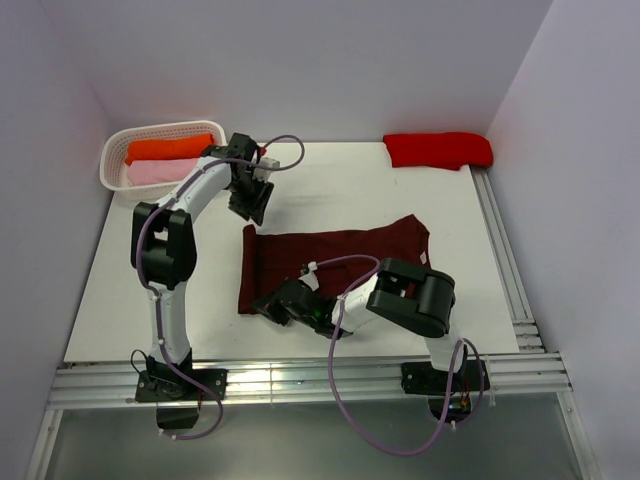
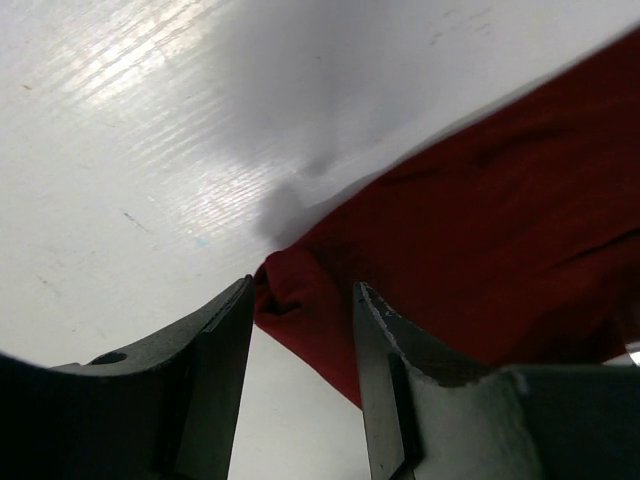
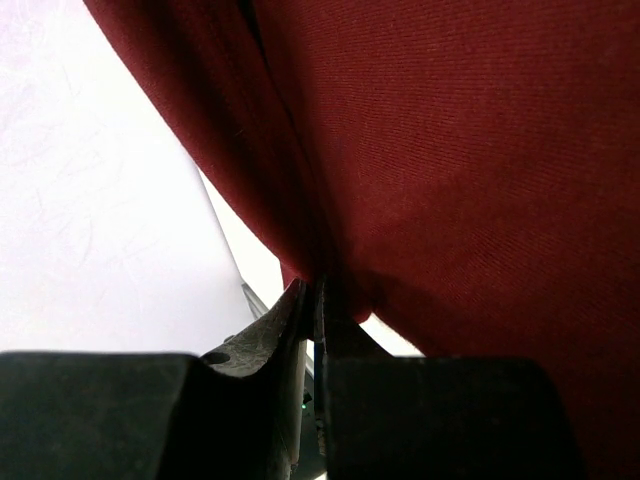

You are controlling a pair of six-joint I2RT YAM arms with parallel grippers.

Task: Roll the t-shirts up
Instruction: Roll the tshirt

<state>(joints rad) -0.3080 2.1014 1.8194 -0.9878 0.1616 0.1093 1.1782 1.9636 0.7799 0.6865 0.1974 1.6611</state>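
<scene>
Dark maroon t-shirt [image 1: 335, 262] lies flat at ctr of white table [image 1: 330, 190]; left end effector [image 2: 302, 300] open w/ jaws astride shirt's far-left corner; right end effector [image 3: 316, 300] closed, pinching shirt's near-left edge.

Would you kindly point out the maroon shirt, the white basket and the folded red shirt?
maroon shirt [image 1: 350, 240], top view, middle of cloth.
white basket [image 1: 109, 165], top view, left rim.
folded red shirt [image 1: 438, 150], top view, centre.
</scene>
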